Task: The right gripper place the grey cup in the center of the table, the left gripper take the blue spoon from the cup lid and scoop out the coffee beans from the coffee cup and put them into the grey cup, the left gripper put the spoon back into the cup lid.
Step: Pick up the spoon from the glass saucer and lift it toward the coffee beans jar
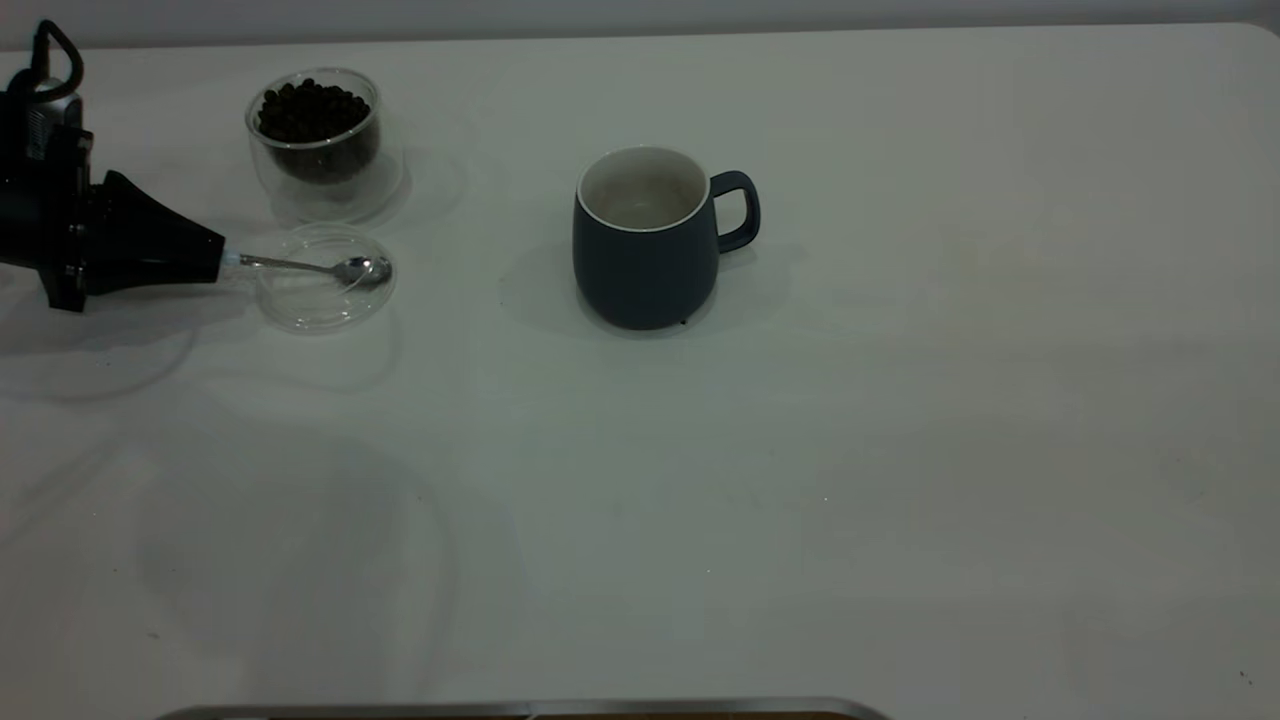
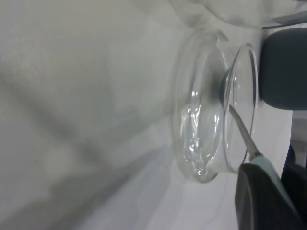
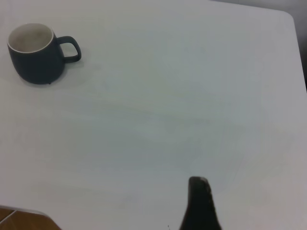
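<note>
The grey cup stands upright near the middle of the table, handle toward the right; it also shows in the right wrist view. At the far left, the coffee cup holds a heap of coffee beans. In front of it lies the cup lid. The blue spoon has its bowl resting in the lid. My left gripper is shut on the spoon's pale handle. My right gripper hangs open over bare table, far from the cup.
A metal-edged strip runs along the table's near edge. The table's rounded corner shows in the right wrist view. The grey cup's side lies beyond the lid in the left wrist view.
</note>
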Tool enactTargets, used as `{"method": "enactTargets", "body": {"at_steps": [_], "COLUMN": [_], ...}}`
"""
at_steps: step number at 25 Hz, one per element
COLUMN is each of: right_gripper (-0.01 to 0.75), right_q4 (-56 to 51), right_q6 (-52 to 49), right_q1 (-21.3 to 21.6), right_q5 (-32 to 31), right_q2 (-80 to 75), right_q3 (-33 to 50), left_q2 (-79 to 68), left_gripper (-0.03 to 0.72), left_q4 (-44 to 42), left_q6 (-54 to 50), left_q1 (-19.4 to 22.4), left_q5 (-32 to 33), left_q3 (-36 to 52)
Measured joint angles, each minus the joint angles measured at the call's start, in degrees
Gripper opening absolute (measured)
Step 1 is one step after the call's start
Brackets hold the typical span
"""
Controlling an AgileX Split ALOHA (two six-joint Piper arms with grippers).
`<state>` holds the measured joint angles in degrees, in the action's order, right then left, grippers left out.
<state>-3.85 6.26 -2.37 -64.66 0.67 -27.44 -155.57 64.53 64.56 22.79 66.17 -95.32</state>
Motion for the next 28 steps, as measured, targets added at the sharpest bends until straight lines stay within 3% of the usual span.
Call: {"method": "enactTargets", "body": {"at_steps": [22,28], "right_gripper": [0.59,0.59], "right_q4": [0.0,0.0], "right_q6": [0.1,0.1], "right_q1": [0.0,0.0], "right_q5": [0.0,0.0], "right_q2": [0.0,0.0], "right_q3": [0.0,0.0], "left_q2": [11.1,15.3], "left_gripper": [0.122,0.122], "left_q4": [-12.3,-13.1], "left_q6": [-7.4,-8.2], "left_q1": [0.1,-2.2], "left_q5": [0.3,0.5], "left_q3": [-3.0,-3.0]}}
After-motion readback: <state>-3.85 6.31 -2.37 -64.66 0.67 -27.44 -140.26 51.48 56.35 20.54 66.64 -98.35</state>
